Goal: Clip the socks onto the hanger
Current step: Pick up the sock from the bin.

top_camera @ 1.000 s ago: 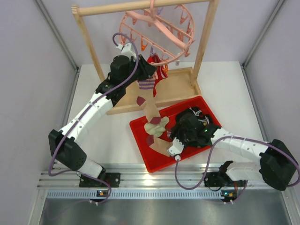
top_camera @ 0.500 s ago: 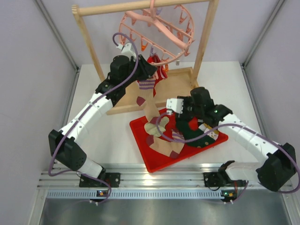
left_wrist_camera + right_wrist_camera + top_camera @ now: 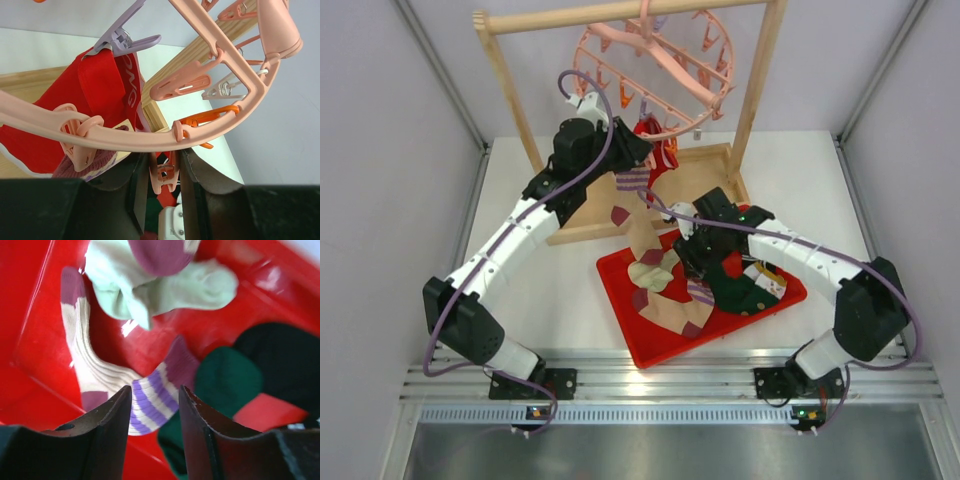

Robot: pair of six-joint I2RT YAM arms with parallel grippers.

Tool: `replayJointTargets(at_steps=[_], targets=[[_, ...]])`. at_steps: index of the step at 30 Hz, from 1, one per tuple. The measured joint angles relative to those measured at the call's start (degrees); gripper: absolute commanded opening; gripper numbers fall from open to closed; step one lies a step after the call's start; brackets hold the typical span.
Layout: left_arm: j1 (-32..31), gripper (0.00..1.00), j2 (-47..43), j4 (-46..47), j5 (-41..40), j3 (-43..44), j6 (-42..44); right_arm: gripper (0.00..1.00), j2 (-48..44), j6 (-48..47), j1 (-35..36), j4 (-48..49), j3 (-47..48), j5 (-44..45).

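The pink round hanger (image 3: pixel 655 62) hangs from a wooden rack. A red sock (image 3: pixel 655 140) is clipped to it by a purple peg (image 3: pixel 125 40). My left gripper (image 3: pixel 638 150) is up at the ring (image 3: pixel 125 142), shut on a pink peg (image 3: pixel 165 175). Beside it a tan sock with purple patches (image 3: pixel 635 215) hangs down into the red tray (image 3: pixel 655 345). More socks lie in the tray: cream (image 3: pixel 165 285), dark green (image 3: pixel 225 380) and a tan one with a purple striped cuff (image 3: pixel 150 407). My right gripper (image 3: pixel 154 390) is open just above that cuff, holding nothing.
The wooden rack (image 3: pixel 760 90) has two uprights and a flat base board (image 3: pixel 700 185) behind the tray. Other pink and orange pegs (image 3: pixel 210 120) dangle from the ring near my left fingers. Grey walls close in both sides.
My right gripper left the tray's near side, swung to the back of the tray, then came down left over the striped cuff. The left arm has stayed still.
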Motion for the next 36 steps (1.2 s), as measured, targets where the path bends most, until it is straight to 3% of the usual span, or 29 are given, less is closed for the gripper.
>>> replayJointTargets(at_steps=[15,18,19,21,24,30,36], targets=[[0.96,0.00,-0.87,0.22,0.00,-1.11,-0.66,0.43,10.43,6.73,2.36,-0.11,-1.77,-0.13],[1.16,0.00,-0.90,0.22,0.02,-1.14,-0.68,0.31,10.75,6.58,2.62,0.59,-3.52,0.76],[1.20,0.00,-0.90,0.22,0.04,-1.14,-0.68,0.16,10.75,6.58,2.64,0.66,-4.00,1.09],[1.22,0.00,-0.90,0.24,0.07,-1.18,-0.68,0.01,10.71,6.25,2.64,0.79,-4.68,2.08],[1.25,0.00,-0.90,0.24,0.24,-1.22,-0.79,0.00,10.03,6.10,2.64,1.14,-4.83,3.15],[1.31,0.00,-1.05,0.50,0.61,-1.53,-1.11,0.00,-1.25,5.66,2.27,4.46,-5.09,3.76],[1.62,0.00,-1.55,1.49,2.43,-2.23,-2.43,0.00,-17.92,4.83,0.22,16.09,-5.46,7.54]])
